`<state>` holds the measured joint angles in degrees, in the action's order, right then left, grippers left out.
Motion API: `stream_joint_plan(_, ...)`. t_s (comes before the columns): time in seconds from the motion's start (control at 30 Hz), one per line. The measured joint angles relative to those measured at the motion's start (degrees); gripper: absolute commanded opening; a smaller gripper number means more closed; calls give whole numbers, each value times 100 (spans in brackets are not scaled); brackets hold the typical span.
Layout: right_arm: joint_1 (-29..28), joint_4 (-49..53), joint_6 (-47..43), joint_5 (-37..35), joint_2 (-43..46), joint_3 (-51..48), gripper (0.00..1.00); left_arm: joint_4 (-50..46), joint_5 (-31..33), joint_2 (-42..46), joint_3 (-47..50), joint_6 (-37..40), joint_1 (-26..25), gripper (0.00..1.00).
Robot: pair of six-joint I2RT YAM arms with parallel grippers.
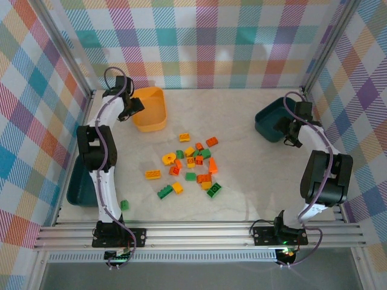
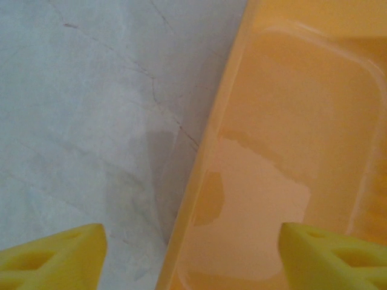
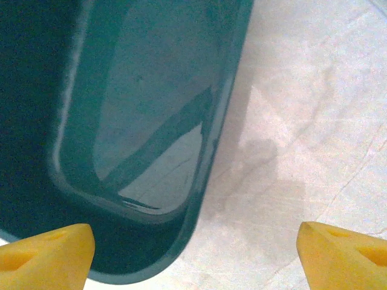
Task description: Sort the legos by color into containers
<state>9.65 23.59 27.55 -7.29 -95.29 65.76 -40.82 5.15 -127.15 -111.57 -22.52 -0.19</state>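
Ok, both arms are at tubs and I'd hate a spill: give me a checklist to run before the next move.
1. Left claw open, astride the yellow-orange tub rim: ok.
2. Right claw open, astride the right teal tub rim: ok.
3. Yellow-orange tub free of bricks, as far as seen: ok.
4. Brick pile mid-table, apart from both tubs: ok.
5. Stray green brick beside the left arm, apart from the pile: not ok.
6. Left teal tub contents, partly behind the left arm: cannot tell.
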Motion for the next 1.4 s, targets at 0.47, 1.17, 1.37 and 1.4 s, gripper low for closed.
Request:
stream_joint_plan(0.47, 52, 85, 127, 420, -999, 531, 49, -409, -48, -404, -46, 623, -162, 14)
stream_joint_plan(1.17, -894, 114, -354, 1141, -1683, 1617, 0, -741, -385, -1200, -1469, 885, -1622, 1)
stream_joint_plan(1.37, -1757, 350, -833, 1075, -2426, 2717, 0, -887, -533, -1342, -1685, 918, -1821, 39)
stream_joint_plan(1.4, -1843, 387, -885, 1067, -2518, 2811, 0, -892, -514, -1342, -1685, 890, -1814, 40)
